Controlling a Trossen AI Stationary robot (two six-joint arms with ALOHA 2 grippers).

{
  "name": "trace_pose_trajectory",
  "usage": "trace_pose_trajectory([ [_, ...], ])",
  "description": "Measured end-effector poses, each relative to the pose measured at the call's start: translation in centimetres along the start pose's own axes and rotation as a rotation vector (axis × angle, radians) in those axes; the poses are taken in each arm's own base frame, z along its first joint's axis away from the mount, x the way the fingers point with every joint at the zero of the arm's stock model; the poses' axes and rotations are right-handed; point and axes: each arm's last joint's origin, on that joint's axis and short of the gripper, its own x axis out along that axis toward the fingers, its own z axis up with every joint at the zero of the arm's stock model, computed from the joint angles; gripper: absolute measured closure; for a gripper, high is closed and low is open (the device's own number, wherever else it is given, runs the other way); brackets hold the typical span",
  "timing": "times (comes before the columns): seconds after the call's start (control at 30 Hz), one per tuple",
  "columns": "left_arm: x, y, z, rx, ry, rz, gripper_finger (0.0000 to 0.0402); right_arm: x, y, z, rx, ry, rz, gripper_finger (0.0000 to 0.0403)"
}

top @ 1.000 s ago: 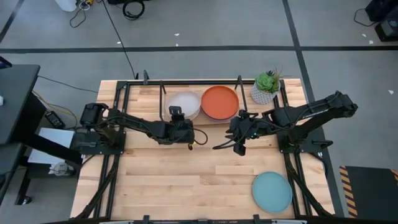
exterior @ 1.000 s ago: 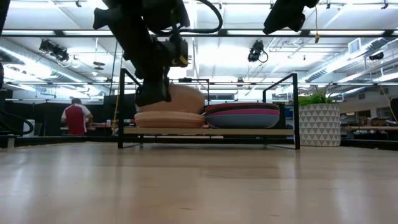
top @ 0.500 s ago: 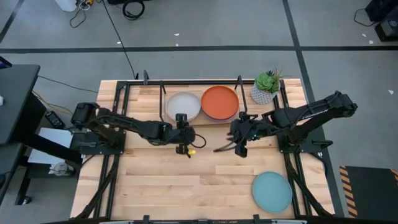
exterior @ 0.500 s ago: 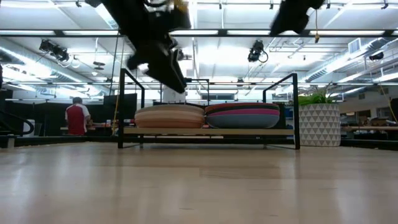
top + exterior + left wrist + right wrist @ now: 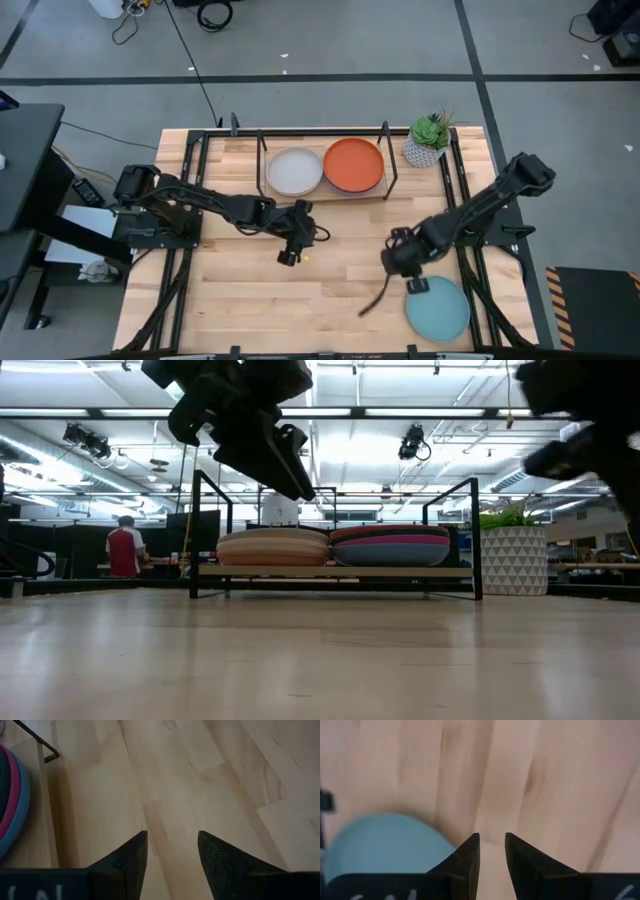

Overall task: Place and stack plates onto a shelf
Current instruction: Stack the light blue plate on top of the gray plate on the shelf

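The shelf stands at the table's far middle and carries two stacks of plates. A grey-beige plate tops the left stack and an orange-red plate tops the right one. A light teal plate lies flat on the table at the near right. My left gripper hangs open over bare wood, on the near side of the left stack, holding nothing. My right gripper hangs open just left of the light teal plate, with nothing between its fingers.
A potted plant in a white patterned pot stands right of the shelf. Black frame rods rise at the shelf's ends. Bare wood lies across the table's middle and near left. A person stands far off in the room.
My left gripper has drawn back from the shelf toward the near edge. The grey-beige plate, which was tilted over the left stack, now lies flat on it. My right gripper has swung from beside the shelf toward the near edge, up to the light teal plate.
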Motion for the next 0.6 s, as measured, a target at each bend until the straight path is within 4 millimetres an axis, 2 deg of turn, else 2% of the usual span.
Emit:
trace_pose_trajectory([
  [0.17,0.0,0.0,-0.1,0.001,0.007,0.003,0.0221,2.6,1.8,-0.7,-0.02,0.105,-0.099,0.0304],
  [0.3,0.0,0.0,-0.2,0.001,0.02,0.01,0.0221,4.1,2.5,-1.0,0.005,0.165,-0.111,0.0301],
  [0.43,0.0,-0.1,-0.5,0.004,0.056,0.001,0.0221,4.8,3.2,-1.5,0.027,0.233,-0.08,0.0297],
  [0.6,-0.1,-0.1,-0.7,0.006,0.072,-0.003,0.0221,4.8,3.9,-2.1,0.0,0.247,-0.076,0.0297],
])
